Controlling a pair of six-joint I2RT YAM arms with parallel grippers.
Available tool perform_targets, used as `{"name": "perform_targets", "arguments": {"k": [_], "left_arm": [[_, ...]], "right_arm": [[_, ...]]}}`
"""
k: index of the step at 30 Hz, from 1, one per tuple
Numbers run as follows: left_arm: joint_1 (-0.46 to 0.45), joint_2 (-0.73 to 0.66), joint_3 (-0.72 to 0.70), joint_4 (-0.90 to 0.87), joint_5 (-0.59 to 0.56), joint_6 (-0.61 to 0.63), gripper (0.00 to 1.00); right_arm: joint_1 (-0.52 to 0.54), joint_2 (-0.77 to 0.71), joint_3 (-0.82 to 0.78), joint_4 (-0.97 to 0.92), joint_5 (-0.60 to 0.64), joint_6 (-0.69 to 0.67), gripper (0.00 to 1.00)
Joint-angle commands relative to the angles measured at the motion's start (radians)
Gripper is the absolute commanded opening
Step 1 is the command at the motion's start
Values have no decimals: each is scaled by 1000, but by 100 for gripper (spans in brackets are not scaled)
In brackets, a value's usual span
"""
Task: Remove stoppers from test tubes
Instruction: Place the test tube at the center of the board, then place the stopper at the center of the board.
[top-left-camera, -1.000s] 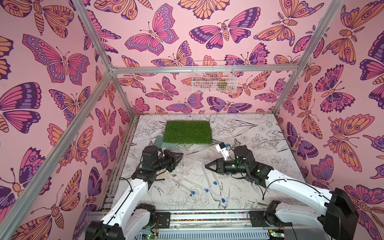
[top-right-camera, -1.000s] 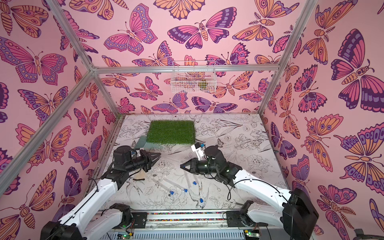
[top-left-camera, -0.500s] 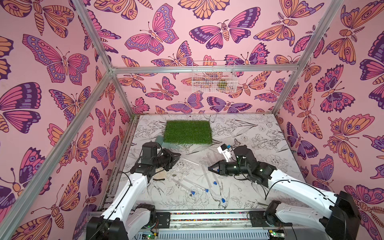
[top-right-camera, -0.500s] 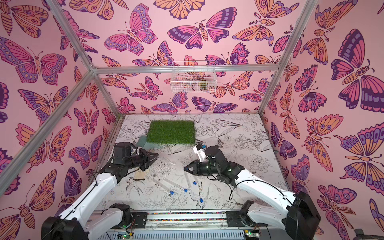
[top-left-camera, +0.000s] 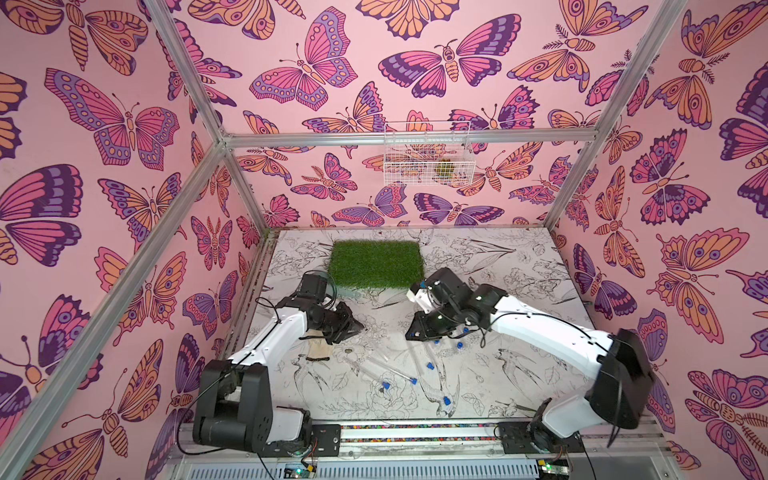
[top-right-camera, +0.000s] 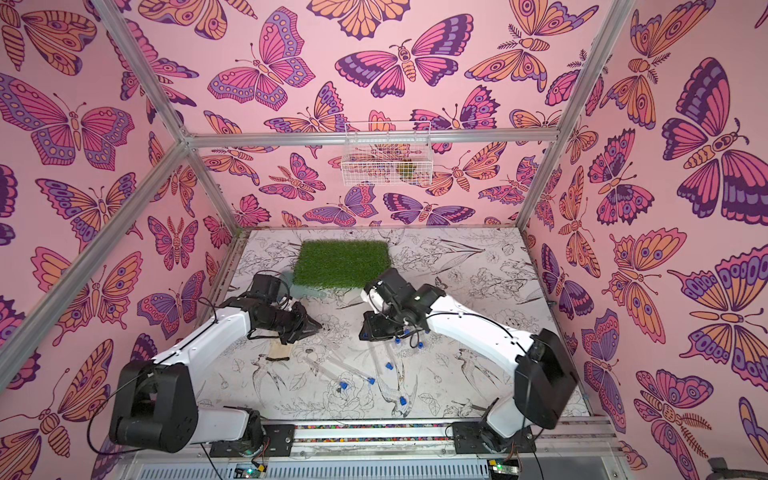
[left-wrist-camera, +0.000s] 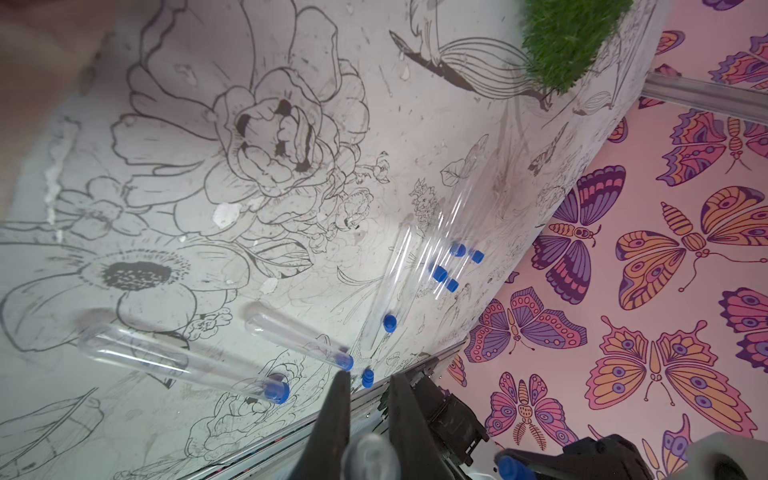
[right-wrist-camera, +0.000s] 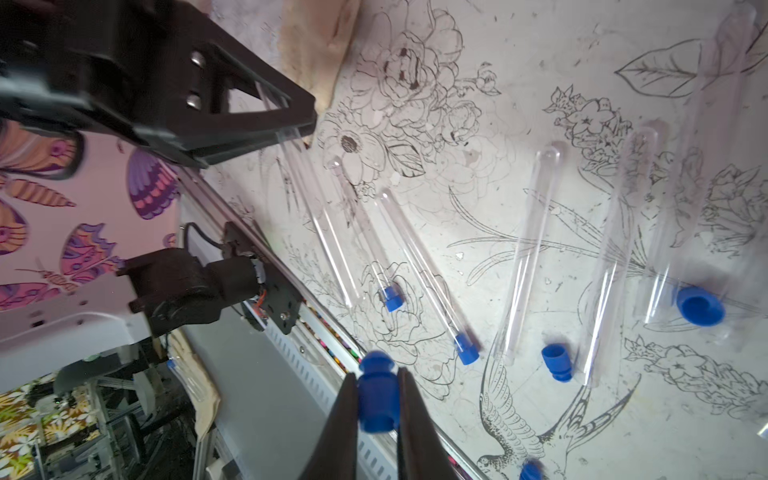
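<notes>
Right wrist view settles the main point: the right gripper (right-wrist-camera: 377, 374) is clenched on a small, stubby, bright blue plastic stopper (right-wrist-camera: 378, 399), pinched across its waist so the ribbed plug cannot twist free. The left gripper (left-wrist-camera: 368, 376) is clamped on a slim clear plastic test tube (left-wrist-camera: 370, 455), whose rounded end sits back between the jaws. That grip steadies the tube against a pull from the other arm. Stopper and tube are apart, so this extraction looks done. Both arms hang over the white tabletop printed with line-drawn flowers (right-wrist-camera: 519, 83). More tubes lie flat on it. Two capped tubes (right-wrist-camera: 424, 270) rest side by side, bare tubes (right-wrist-camera: 532, 249) lie further along, and a loose blue stopper (right-wrist-camera: 557, 361) sits just beside one. The held pair probably belongs among the bare ones — next the capped ones need the same grip.
</notes>
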Motion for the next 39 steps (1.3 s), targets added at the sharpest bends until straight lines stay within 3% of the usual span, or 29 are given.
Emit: {"name": "perform_targets", "arguments": {"k": [1, 6, 15, 31, 39], "left_arm": [[2, 61, 42, -76, -4, 122, 0], [1, 146, 77, -89, -23, 165, 0], [1, 300, 172, -87, -43, 204, 0], [-4, 472, 274, -86, -35, 238, 0], [-18, 521, 309, -87, -33, 240, 0]], "right_arm": [[48, 123, 130, -203, 72, -116, 19], [91, 299, 288, -308, 127, -173, 19], [93, 485, 439, -382, 178, -214, 19], [92, 676, 616, -460, 253, -251, 20], [89, 716, 639, -464, 275, -256, 27]]}}
